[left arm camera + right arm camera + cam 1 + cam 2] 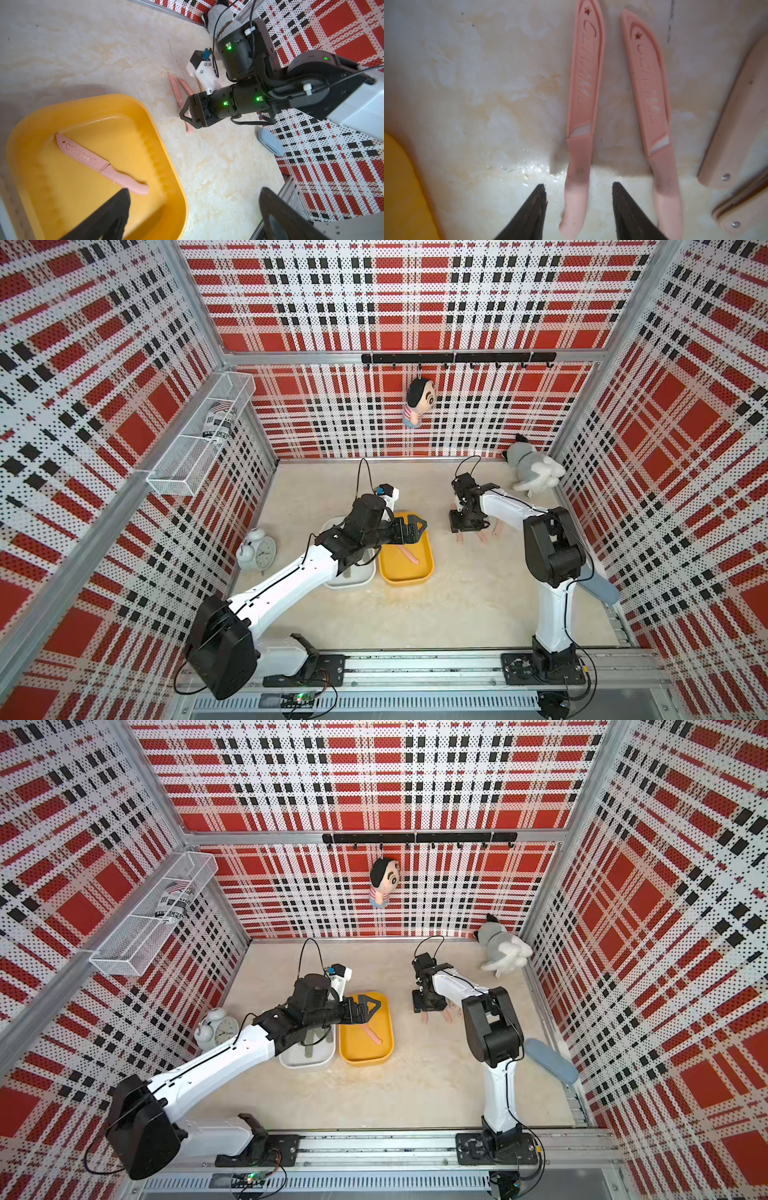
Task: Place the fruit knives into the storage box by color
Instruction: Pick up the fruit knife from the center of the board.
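A salmon-pink fruit knife [99, 162] lies in the yellow storage box [405, 583], also seen in a top view [371, 1032]. My left gripper [193, 190] hovers open over that box's far end [411, 526], holding nothing. Beside it stands a white storage box [286, 1063] with an olive fruit knife [309, 1050], mostly hidden under my left arm. My right gripper [578, 185] is down at the table [465, 526], open, its jaws straddling the handle of a pink knife [583, 104] with gaps on both sides. A second pink knife [652, 93] lies parallel beside it.
Two tan riveted folding handles [737, 124] lie just past the second knife. An alarm clock [257, 551] stands left of the white box. A grey-white plush toy [532, 472] sits at the back right, and a blue-grey pad [598, 585] leans at the right wall.
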